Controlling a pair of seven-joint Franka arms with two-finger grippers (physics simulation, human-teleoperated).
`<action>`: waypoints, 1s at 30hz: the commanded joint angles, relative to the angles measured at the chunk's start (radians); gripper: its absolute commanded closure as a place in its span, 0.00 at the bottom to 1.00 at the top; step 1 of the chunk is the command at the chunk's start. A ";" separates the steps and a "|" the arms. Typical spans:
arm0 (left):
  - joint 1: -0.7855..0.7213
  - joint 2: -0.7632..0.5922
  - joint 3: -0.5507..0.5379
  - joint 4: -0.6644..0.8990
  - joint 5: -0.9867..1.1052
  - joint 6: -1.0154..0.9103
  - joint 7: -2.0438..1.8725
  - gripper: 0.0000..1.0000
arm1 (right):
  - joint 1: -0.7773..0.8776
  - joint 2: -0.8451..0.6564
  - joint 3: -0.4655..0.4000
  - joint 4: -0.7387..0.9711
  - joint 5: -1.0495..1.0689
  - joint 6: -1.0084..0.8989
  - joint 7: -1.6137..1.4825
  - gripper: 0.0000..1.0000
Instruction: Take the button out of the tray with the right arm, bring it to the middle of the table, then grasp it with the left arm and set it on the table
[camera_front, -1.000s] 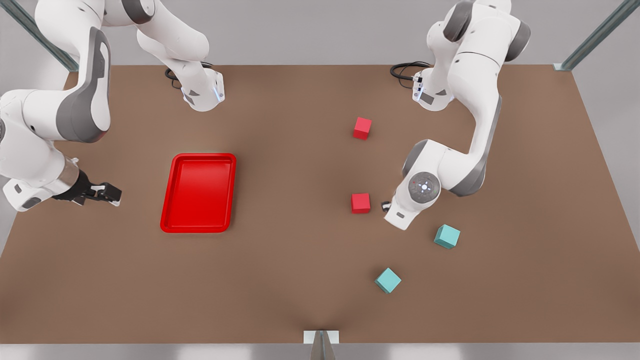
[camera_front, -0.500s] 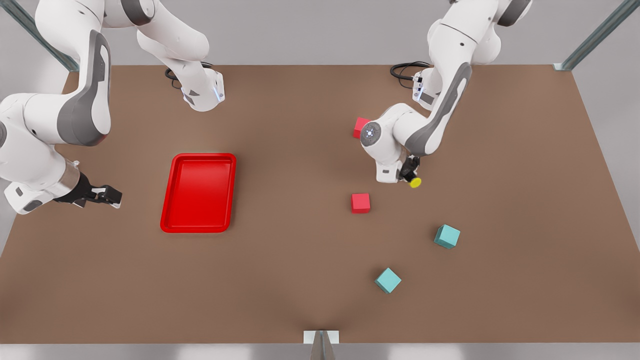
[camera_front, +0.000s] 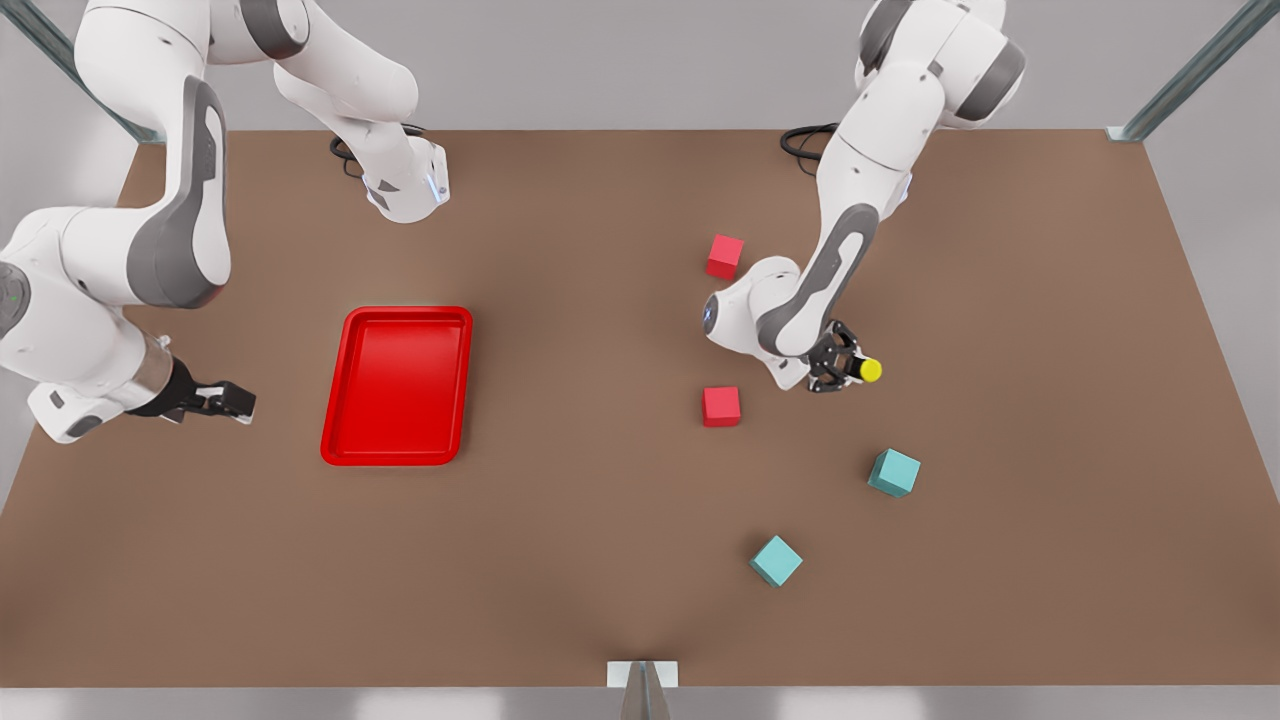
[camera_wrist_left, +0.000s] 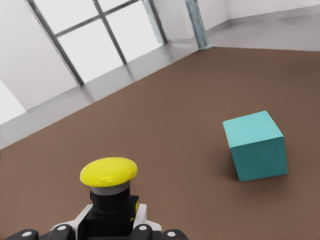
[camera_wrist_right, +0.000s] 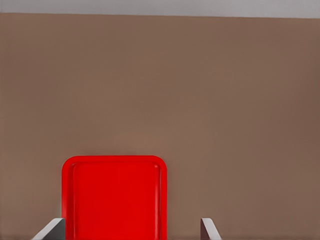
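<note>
Since the earlier frames the left gripper (camera_front: 845, 362) has swung from beside a red cube (camera_front: 721, 406) toward the front view's right, carrying the button (camera_front: 868, 370); in the front view it holds the button above the table (camera_front: 600, 560), near a teal cube (camera_front: 893, 472); the tray (camera_front: 397, 386) lies empty; the right gripper (camera_front: 228, 401) waits beside it. Left wrist view: fingers (camera_wrist_left: 142, 231) clamp the button's body. Right wrist view: fingers (camera_wrist_right: 210, 229) spread wide, facing the tray. I judge only the setting down remains.
</note>
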 joint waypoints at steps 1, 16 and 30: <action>0.000 0.035 0.000 0.018 0.040 -0.094 -0.893 0.65 | 0.000 0.000 0.001 0.001 0.001 0.000 -0.001 0.00; -0.017 0.213 0.000 0.070 0.046 -0.057 -0.938 0.64 | 0.001 0.015 0.001 0.001 0.000 0.000 -0.001 0.00; -0.031 0.235 0.000 0.069 0.041 -0.089 -0.930 0.09 | 0.001 0.043 0.001 0.002 0.000 0.026 -0.001 0.00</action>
